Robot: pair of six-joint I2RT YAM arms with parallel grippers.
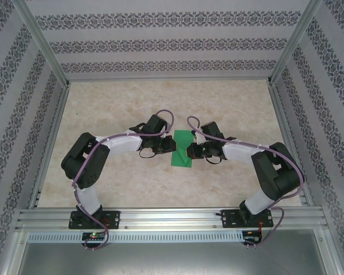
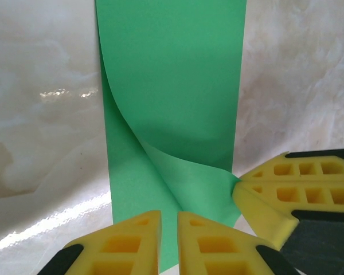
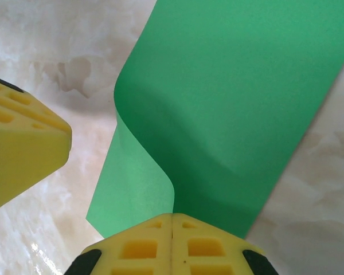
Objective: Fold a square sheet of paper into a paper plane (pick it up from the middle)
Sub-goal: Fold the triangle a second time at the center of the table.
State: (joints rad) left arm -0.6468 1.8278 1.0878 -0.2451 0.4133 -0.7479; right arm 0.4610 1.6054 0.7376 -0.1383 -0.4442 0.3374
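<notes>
One fold looks done and a second begun. We see the square sheet of paper (image 1: 182,148) in the middle of the table (image 1: 103,172), between both arms. It reads as a long strip whose upper layer curls up uncreased. Our right gripper (image 3: 172,220) is pressed together on that lifted layer's edge. Our left gripper (image 2: 169,229) shows a narrow gap over the paper, and we cannot tell whether it pinches. We judge that the first nose fold is under way and every wing fold is yet to come.

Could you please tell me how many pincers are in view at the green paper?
2. The left pincer is at the side of the paper nearest the left arm, fingers slightly apart. The right pincer is opposite, shut on a curled-up part of the paper.
</notes>
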